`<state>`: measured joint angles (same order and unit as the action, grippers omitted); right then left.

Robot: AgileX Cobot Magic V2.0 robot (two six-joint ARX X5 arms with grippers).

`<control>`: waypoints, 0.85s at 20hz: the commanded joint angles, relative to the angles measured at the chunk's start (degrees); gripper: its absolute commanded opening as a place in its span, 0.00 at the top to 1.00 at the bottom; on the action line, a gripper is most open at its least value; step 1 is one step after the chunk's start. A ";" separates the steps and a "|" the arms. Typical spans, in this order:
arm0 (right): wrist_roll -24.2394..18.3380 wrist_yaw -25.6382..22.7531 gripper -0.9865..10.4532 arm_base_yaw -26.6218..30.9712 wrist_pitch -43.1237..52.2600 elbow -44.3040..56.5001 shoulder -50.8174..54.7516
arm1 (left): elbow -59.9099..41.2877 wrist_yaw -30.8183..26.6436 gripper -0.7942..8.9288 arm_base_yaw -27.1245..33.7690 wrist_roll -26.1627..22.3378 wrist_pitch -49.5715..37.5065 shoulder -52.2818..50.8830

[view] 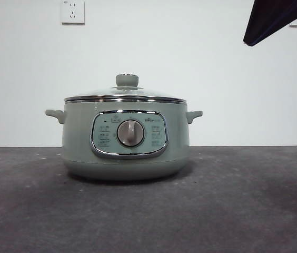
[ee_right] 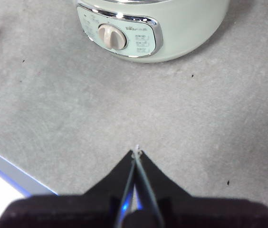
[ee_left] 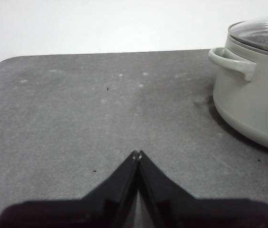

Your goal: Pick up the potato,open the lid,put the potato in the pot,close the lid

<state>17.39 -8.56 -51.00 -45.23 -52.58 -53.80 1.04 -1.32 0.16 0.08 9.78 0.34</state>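
In your front view, the squat sage-green pot sits mid-table on the dark grey mat, its steel-rimmed glass lid seated on top; one arm shows only as a black tip at the upper right. Your left wrist view shows the left gripper pinched together, empty, low over the mat beside the pot's handle. Your right wrist view shows the right gripper likewise closed, empty, above the mat, facing the chrome-framed panel. No potato is visible.

The pot is cut off above its control panel in the right wrist view; the panel's small print is unreadable.
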 commanded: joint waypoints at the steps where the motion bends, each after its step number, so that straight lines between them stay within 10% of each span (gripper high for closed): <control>1: 0.44 -0.02 0.91 -0.02 0.28 0.46 0.07 | -0.61 0.22 0.92 0.17 0.35 -0.42 -0.13; 12: -0.87 -1.53 0.91 1.68 0.11 0.50 2.16 | -0.61 0.22 0.92 0.17 0.35 -0.42 0.85; 14: -16.55 -1.81 0.91 5.42 0.66 1.84 6.51 | -0.61 0.22 0.92 0.17 0.35 -0.42 0.98; 17: -22.14 -1.95 0.91 14.82 8.11 9.35 17.27 | -0.61 0.24 0.92 0.17 0.35 -0.42 1.05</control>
<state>-0.75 -10.52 -36.84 -37.26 -44.27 -37.01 1.04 -1.21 0.19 0.08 9.78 1.41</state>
